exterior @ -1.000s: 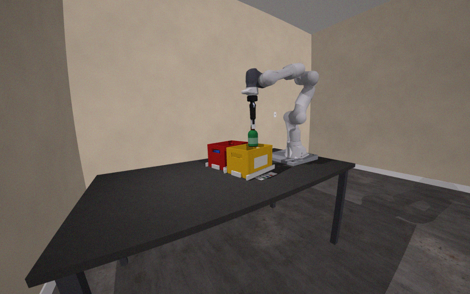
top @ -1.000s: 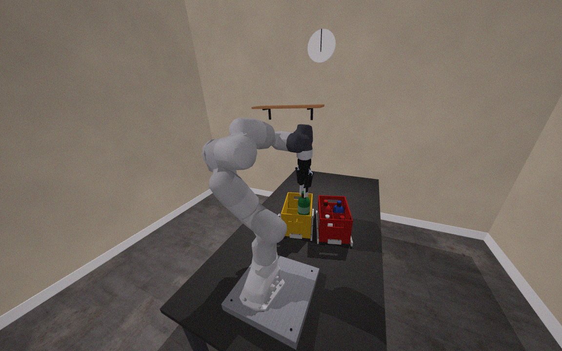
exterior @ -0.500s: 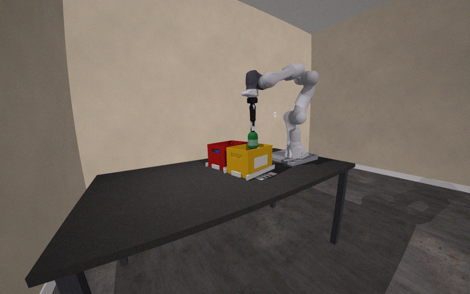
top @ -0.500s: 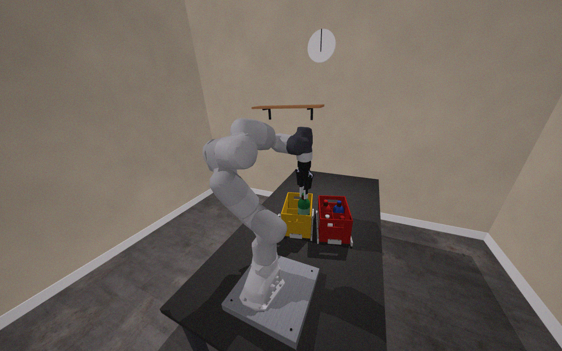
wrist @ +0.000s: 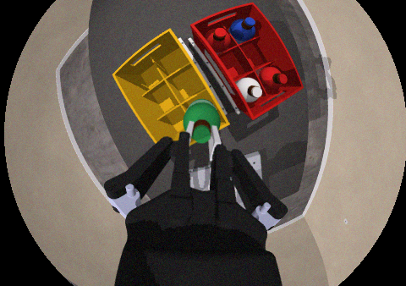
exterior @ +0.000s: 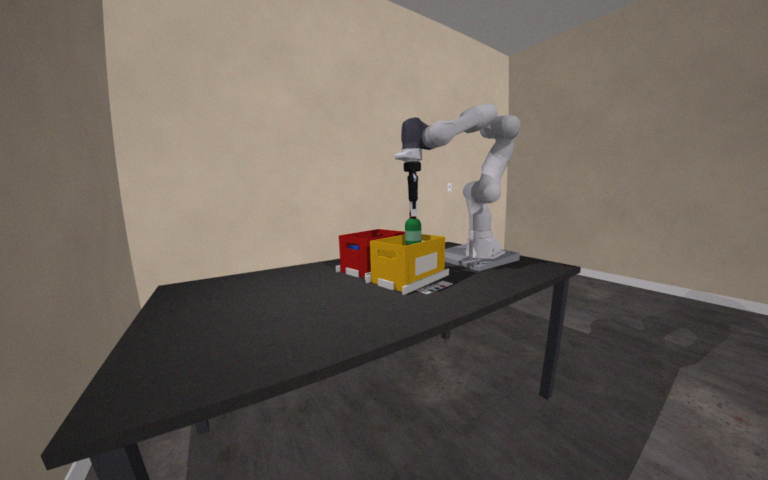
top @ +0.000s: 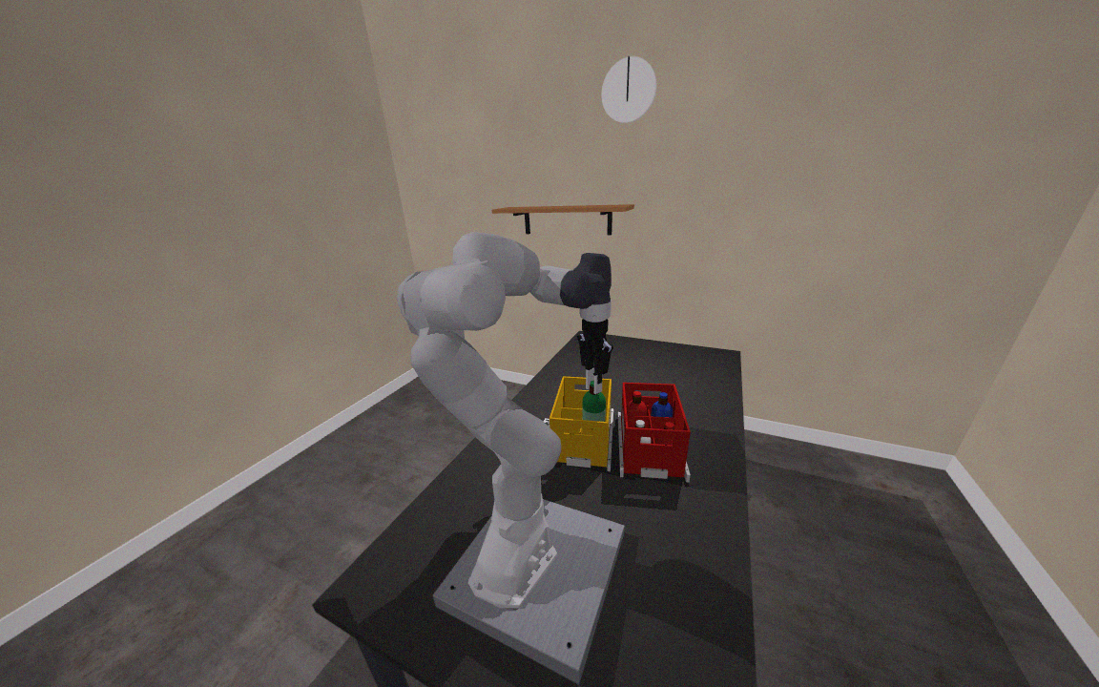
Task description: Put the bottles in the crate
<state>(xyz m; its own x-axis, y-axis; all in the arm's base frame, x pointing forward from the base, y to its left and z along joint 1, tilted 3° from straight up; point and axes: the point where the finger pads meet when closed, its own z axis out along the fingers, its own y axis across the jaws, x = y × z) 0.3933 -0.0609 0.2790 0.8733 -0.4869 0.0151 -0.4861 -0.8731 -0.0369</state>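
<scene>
My gripper (top: 593,381) (exterior: 413,210) (wrist: 201,130) is shut on the neck of a green bottle (top: 593,405) (exterior: 413,230) (wrist: 201,112). The bottle is upright, its lower part inside the yellow crate (top: 584,449) (exterior: 388,272) (wrist: 135,112), in the near compartment on the side of the red crate (top: 654,454) (exterior: 354,257) (wrist: 292,68). The bottle's base is hidden. No other bottle shows in the yellow crate. The red crate holds a blue bottle (top: 663,408) (wrist: 242,30), a white bottle (wrist: 247,88) and two red bottles (wrist: 218,39) (wrist: 272,78). The pick list (exterior: 435,287) lies beside the yellow crate; its lines are too small to read.
White rails (exterior: 425,281) (wrist: 213,75) stand along the feet of both crates, with a narrow gap between the crates. The arm's base plate (top: 574,547) (exterior: 500,257) is on the same table. A wooden shelf (top: 562,208) hangs on the wall behind.
</scene>
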